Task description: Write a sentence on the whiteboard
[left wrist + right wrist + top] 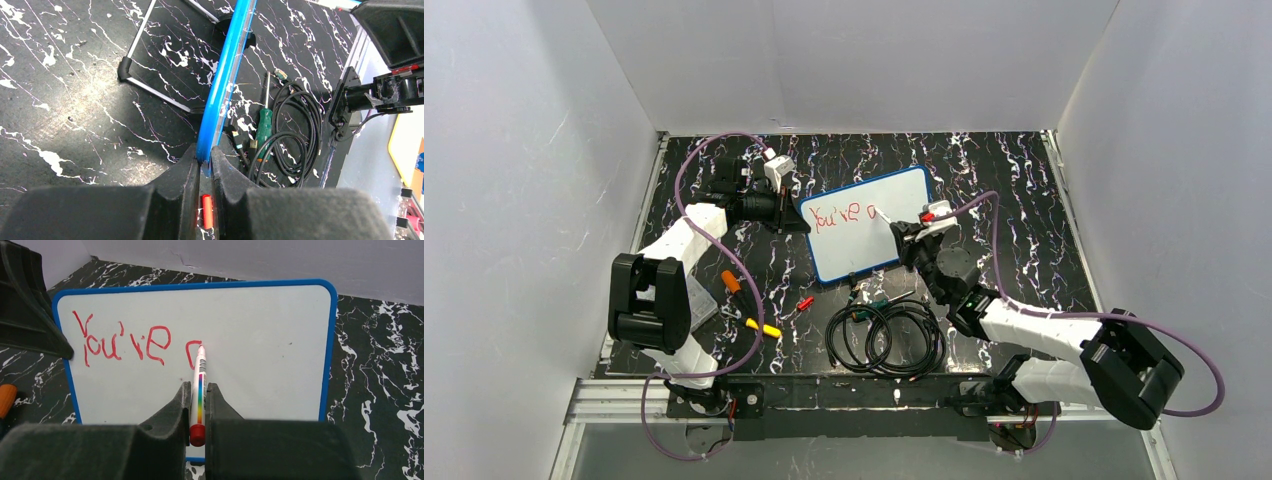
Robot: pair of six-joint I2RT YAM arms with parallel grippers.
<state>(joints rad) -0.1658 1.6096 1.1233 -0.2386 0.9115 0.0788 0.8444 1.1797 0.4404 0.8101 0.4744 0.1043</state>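
Red handwritten marker words (125, 342), "You're" plus one started letter, cross the left half of the small blue-framed white board (260, 355), standing tilted mid-table, toward the far side. The left gripper (204, 155) is clenched on its left blue edge. The right gripper (198, 390) grasps a white rainbow-striped marker (200, 382), its tip touching the started letter.

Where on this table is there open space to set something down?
Bare tabletop lies right of the whiteboard, out to the right wall, and in the far strip behind the board. The near side is crowded: the cable coil and loose tools fill it.
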